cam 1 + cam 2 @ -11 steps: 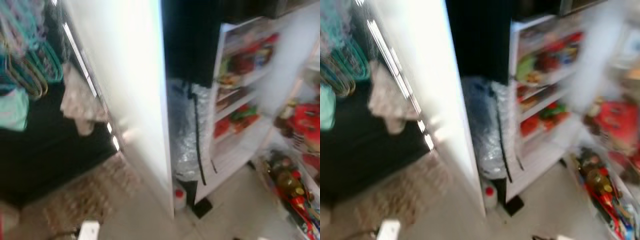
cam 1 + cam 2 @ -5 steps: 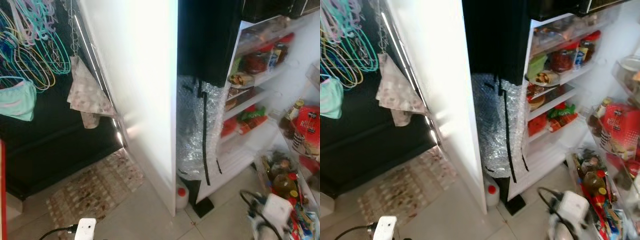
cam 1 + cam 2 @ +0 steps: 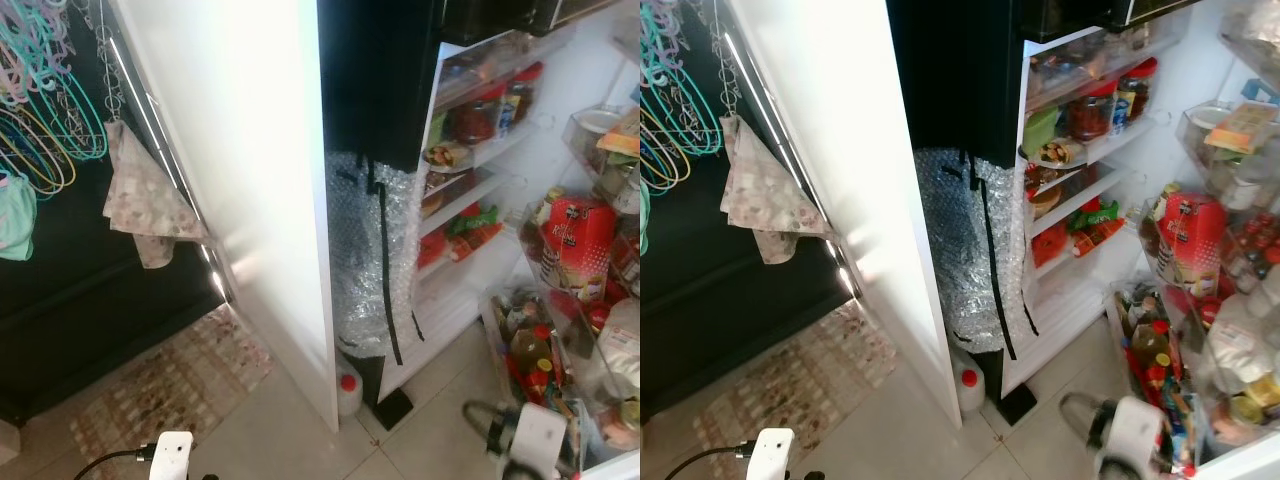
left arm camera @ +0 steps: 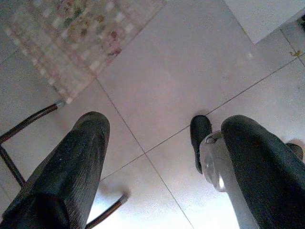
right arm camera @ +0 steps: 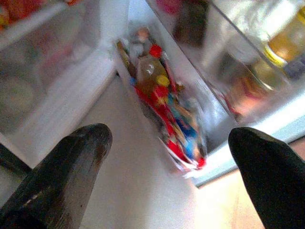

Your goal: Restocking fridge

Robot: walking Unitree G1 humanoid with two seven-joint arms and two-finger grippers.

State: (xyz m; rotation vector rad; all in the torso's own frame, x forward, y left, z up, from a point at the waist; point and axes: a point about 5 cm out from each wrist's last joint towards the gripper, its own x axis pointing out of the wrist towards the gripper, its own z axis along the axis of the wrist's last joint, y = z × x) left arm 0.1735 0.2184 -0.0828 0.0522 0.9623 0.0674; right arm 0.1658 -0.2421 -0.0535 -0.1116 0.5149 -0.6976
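Note:
The fridge (image 3: 470, 160) stands open ahead on the right, its white shelves holding jars, a green tub and red packets. Its door (image 3: 560, 330) swings out at the far right, with a red packet (image 3: 572, 235) and an oil bottle (image 3: 527, 350) in the racks. My right arm (image 3: 530, 445) is low in front of the door. The right gripper (image 5: 171, 157) is open and empty, facing the bottom rack of bottles (image 5: 152, 71). My left arm (image 3: 172, 455) hangs low at the left. The left gripper (image 4: 162, 162) is open over bare floor tiles.
A tall white panel (image 3: 250, 180) rises left of the fridge, with a bubble-wrapped bundle (image 3: 365, 260) and a red-capped white jug (image 3: 348, 392) at its foot. A patterned rug (image 3: 160, 385), a hanging cloth (image 3: 140, 205) and hangers (image 3: 45, 120) lie to the left.
The head view has swung, so the fridge door racks show more fully, and the blur has gone. My right arm has come into view low before the door.

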